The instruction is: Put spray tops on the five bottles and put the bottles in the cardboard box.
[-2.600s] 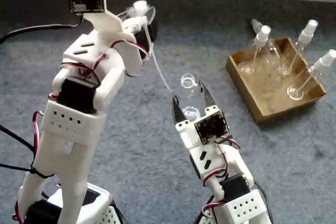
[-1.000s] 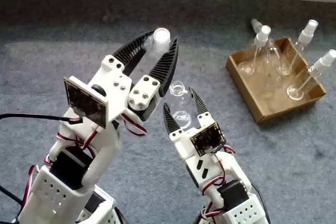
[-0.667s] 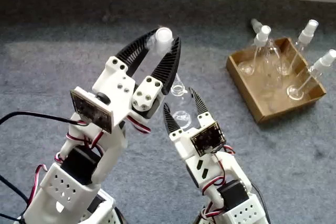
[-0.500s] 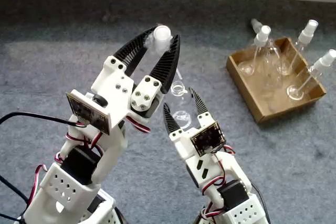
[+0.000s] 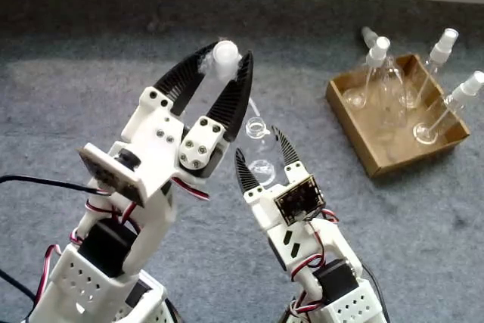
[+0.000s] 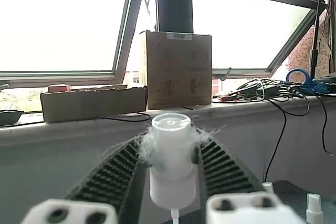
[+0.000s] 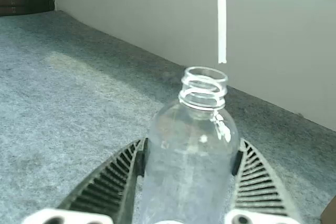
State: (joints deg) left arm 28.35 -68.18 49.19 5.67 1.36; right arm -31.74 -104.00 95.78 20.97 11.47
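My left gripper (image 5: 224, 57) is shut on a white spray top (image 5: 225, 55), held high with its thin dip tube (image 5: 253, 109) hanging down. In the left wrist view the spray top (image 6: 170, 156) sits upright between the black fingers (image 6: 113, 174). My right gripper (image 5: 257, 145) is shut on a clear open-necked bottle (image 5: 259, 149) standing just below and to the right. In the right wrist view the tube's end (image 7: 221, 19) hangs a little above the bottle's neck (image 7: 205, 85), slightly off to one side. The cardboard box (image 5: 349, 130) lies at the right.
Several clear bottles with white spray tops (image 5: 376, 57) lean inside the box. Grey carpet (image 5: 91, 73) covers the table, with a pale wall along its far edge. Both arm bases stand at the near edge.
The left arm has swung its gripper round from the far side to above the bottle, rising a little. The right gripper pulled the bottle a little nearer and left.
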